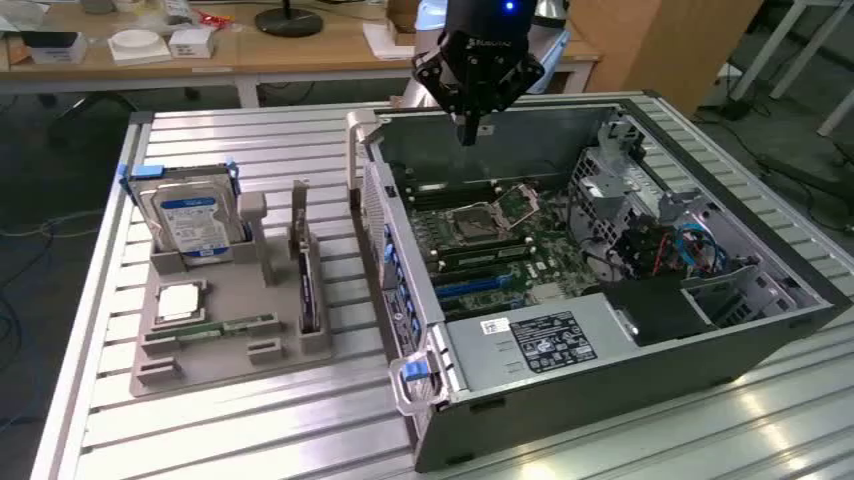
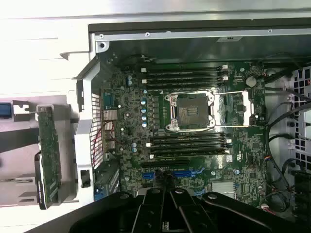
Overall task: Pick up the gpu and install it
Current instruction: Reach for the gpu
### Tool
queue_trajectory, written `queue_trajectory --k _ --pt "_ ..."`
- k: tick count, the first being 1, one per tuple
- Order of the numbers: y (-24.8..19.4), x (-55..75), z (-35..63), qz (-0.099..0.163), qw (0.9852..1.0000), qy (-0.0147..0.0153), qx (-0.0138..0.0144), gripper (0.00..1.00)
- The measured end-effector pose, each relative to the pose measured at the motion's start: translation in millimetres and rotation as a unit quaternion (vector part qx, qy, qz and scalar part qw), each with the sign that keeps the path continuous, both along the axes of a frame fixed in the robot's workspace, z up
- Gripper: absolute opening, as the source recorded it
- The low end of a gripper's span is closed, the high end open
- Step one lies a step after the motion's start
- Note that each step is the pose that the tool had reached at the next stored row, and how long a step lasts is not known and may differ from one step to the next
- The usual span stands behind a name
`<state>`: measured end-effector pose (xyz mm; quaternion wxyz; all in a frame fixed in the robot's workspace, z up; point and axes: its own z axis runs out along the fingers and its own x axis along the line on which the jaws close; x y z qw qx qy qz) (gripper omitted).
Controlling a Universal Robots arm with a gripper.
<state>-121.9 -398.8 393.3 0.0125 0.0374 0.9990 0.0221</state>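
Pincer (image 1: 469, 134) marked ROBOTIQ, clenched empty, hangs over the open case (image 1: 627, 365); gpu (image 1: 306, 282) stands in the grey holder (image 1: 227, 302).

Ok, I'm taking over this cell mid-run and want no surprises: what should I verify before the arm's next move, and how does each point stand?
1. Gripper carries nothing: ok, it hangs empty above the open case.
2. Gripper ready to grasp: not ok, it is shut.
3. gpu accessible: ok, it stands on edge in the grey holder, apart from the hard drive.
4. Expansion slots free: ok, no card sits in them.
5. Cables away from the slots: ok, they lie by the drive cage.
6. Which way the gpu's bracket faces: cannot tell.
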Motion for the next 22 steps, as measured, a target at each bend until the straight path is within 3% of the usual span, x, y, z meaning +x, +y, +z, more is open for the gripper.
queue_trajectory --k 7,22 --pt "0.0 -0.6 0.0 0.0 1.0 0.0 0.0 0.1" --pt "0.0 -22.9 0.0 0.0 1.0 0.0 0.0 0.1"
